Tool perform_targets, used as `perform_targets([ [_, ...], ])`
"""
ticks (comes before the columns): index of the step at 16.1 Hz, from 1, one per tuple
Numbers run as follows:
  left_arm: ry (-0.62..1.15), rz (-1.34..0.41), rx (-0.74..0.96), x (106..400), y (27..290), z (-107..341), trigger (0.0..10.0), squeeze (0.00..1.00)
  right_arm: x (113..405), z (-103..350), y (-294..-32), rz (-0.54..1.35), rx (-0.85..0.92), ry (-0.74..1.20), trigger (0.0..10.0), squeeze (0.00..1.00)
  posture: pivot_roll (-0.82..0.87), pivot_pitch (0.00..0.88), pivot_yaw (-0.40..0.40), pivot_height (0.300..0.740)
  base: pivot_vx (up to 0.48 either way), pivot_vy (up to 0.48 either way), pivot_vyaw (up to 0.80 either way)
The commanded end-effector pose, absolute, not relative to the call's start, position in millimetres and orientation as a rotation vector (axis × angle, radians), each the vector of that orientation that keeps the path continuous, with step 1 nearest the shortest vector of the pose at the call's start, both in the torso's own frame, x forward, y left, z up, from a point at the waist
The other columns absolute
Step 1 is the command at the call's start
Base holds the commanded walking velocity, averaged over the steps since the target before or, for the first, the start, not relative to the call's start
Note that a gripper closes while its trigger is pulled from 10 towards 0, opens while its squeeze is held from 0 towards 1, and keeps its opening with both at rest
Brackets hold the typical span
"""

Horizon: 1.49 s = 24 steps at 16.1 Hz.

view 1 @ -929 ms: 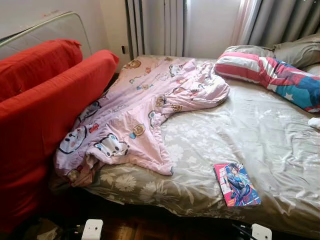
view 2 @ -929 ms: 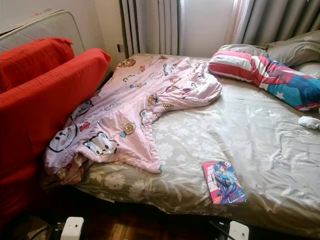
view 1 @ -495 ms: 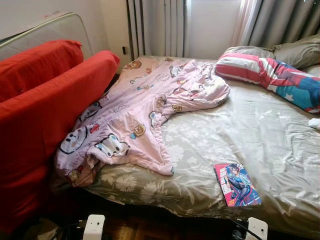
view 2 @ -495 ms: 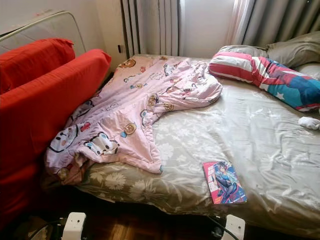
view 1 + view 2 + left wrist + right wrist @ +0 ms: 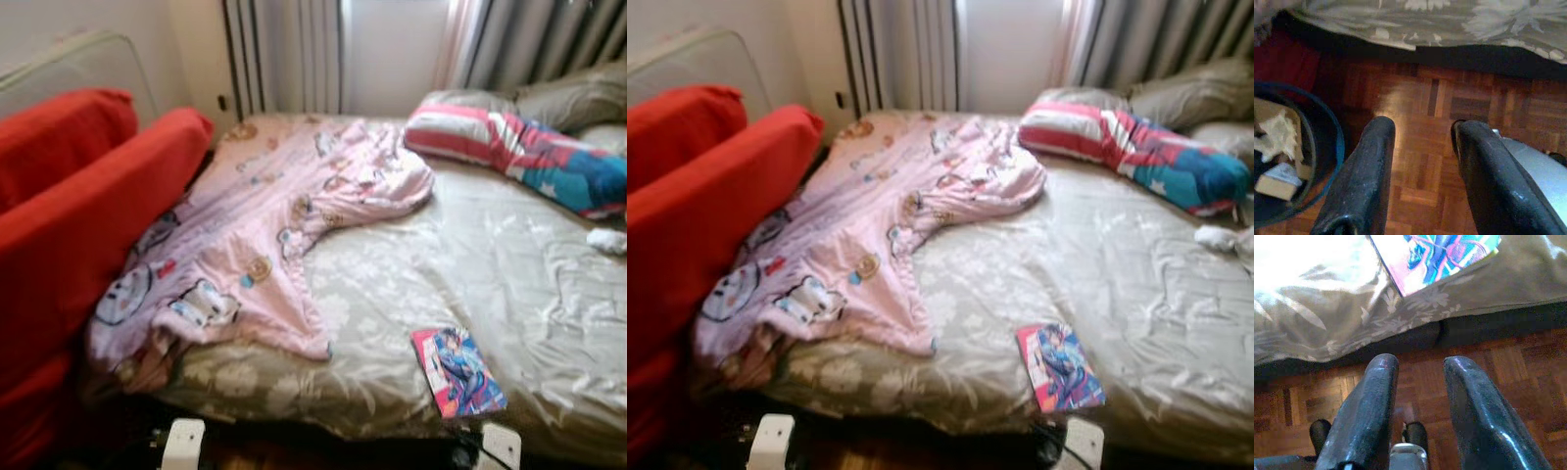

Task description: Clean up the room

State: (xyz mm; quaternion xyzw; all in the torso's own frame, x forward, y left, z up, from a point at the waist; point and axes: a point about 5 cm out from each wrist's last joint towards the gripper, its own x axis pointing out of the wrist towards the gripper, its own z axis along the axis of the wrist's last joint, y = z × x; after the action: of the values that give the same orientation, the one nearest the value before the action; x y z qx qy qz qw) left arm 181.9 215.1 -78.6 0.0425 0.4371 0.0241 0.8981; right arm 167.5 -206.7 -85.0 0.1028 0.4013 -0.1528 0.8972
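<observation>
Hanging low over the wood floor, the right tool (image 5: 1415, 406) has its fingers apart and empty. The comic book (image 5: 458, 371) lies near the bed (image 5: 411, 284) edge, just above this nearer tool, long axis running up the bed. The left tool (image 5: 1422, 176), also spread, hangs beside a bin (image 5: 1327, 137).

A grey-olive sheet (image 5: 470, 264) with a pale flower print covers the bed. On its left half lies a light pink blanket (image 5: 265, 235) dotted with cartoon animal faces in white, brown and blue. At the left of the frame stand bright red cushions (image 5: 88, 215). In the upper right a pillow (image 5: 519, 147) shows pink and white stripes running into blue with white stars. Near the lower edge lies a pink-bordered book (image 5: 458, 372) with a blue figure. The floor (image 5: 1420, 147) is reddish-brown parquet.
</observation>
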Motion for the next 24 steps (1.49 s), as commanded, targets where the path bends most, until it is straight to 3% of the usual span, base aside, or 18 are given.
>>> perform_targets([
  [1, 0.915, 0.044, 0.091, 181.9, 214.9, -78.9, 10.0, 0.0, 165.1, -85.8, -208.2, -0.326, 0.215, 0.836, 10.0, 0.0, 0.07, 0.013, 0.034, 0.701, 0.251, 0.0, 0.0],
  [8, 0.895, 0.053, 0.08, 184.5, 216.2, -77.0, 10.0, 0.0, 168.8, -84.0, -208.6, -0.325, 0.22, 0.824, 10.0, 0.0, 0.07, 0.014, 0.032, 0.701, 0.142, 0.0, 0.0],
  [21, 0.886, 0.038, 0.092, 186.0, 215.3, -76.2, 10.0, 0.0, 170.9, -83.2, -206.8, -0.321, 0.222, 0.813, 10.0, 0.0, 0.07, 0.02, 0.036, 0.701, 0.352, 0.0, 0.0],
  [24, 0.867, 0.041, 0.093, 188.9, 216.3, -74.3, 10.0, 0.0, 171.9, -82.8, -205.6, -0.318, 0.224, 0.808, 10.0, 0.0, 0.07, 0.025, 0.037, 0.701, 0.0, 0.0, 0.0],
])
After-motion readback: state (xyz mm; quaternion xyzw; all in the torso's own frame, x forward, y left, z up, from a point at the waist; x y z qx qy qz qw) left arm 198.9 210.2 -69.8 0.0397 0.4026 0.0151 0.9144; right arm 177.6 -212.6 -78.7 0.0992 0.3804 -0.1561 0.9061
